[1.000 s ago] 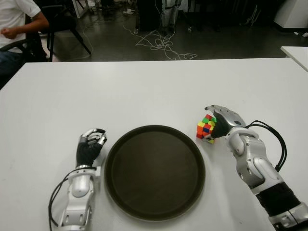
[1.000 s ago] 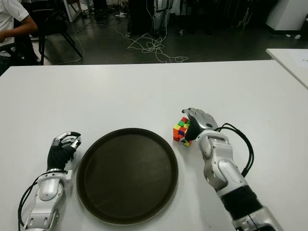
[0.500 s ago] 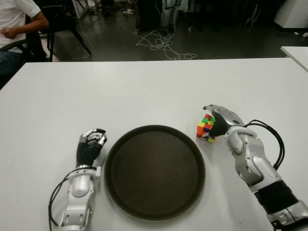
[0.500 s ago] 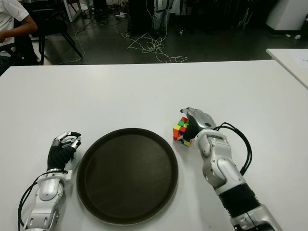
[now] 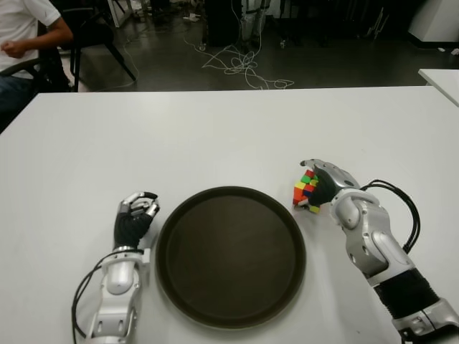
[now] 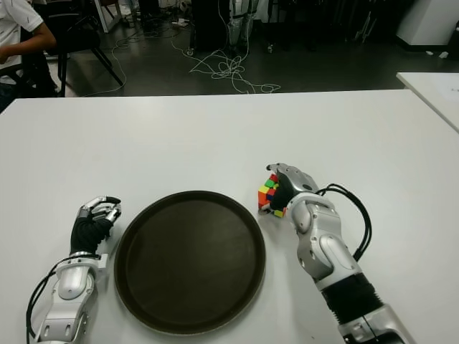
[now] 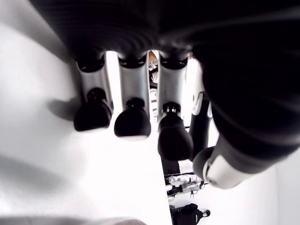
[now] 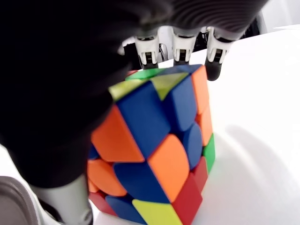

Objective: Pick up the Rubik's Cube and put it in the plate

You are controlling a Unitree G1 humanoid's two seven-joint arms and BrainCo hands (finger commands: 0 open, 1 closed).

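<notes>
The multicoloured Rubik's Cube (image 5: 304, 189) is on the white table (image 5: 215, 136), just off the upper right rim of the dark round plate (image 5: 231, 256). My right hand (image 5: 324, 181) wraps it from the right. In the right wrist view the fingers (image 8: 180, 49) curl over the far side of the cube (image 8: 159, 145) and the palm presses its near side. The cube looks tilted, with one edge near the table. My left hand (image 5: 135, 213) shows left of the plate, with its fingers (image 7: 131, 117) curled and holding nothing.
A seated person (image 5: 21, 36) is beyond the table's far left corner, next to a chair. Loose cables (image 5: 237, 61) lie on the floor behind the table. Another white table (image 5: 441, 75) juts in at the far right.
My right hand has shifted slightly left, and the cube looks about the same. The left hand has not moved.
</notes>
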